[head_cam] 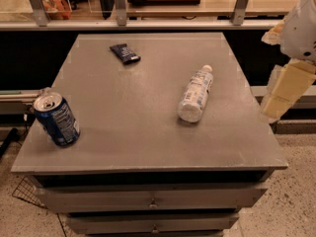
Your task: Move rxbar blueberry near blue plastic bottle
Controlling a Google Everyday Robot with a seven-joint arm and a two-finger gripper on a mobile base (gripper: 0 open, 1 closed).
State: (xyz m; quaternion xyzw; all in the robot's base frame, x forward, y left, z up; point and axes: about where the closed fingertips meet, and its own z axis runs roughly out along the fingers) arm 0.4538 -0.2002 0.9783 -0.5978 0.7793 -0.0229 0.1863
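Observation:
The rxbar blueberry (125,53), a small dark navy bar, lies flat near the back edge of the grey table top (133,117), left of the middle. The blue plastic bottle (196,94), clear with a white cap and a white-bluish label, lies on its side right of the middle, cap pointing away. The bar and the bottle are well apart. My gripper (282,94), white and cream, hangs off the table's right edge, to the right of the bottle and far from the bar. It holds nothing that I can see.
A blue soda can (56,119) stands upright near the front left corner. The table is a drawer cabinet with handles on its front (153,201). A counter with metal posts (119,4) runs behind it. A wire basket (29,194) sits on the floor at the lower left.

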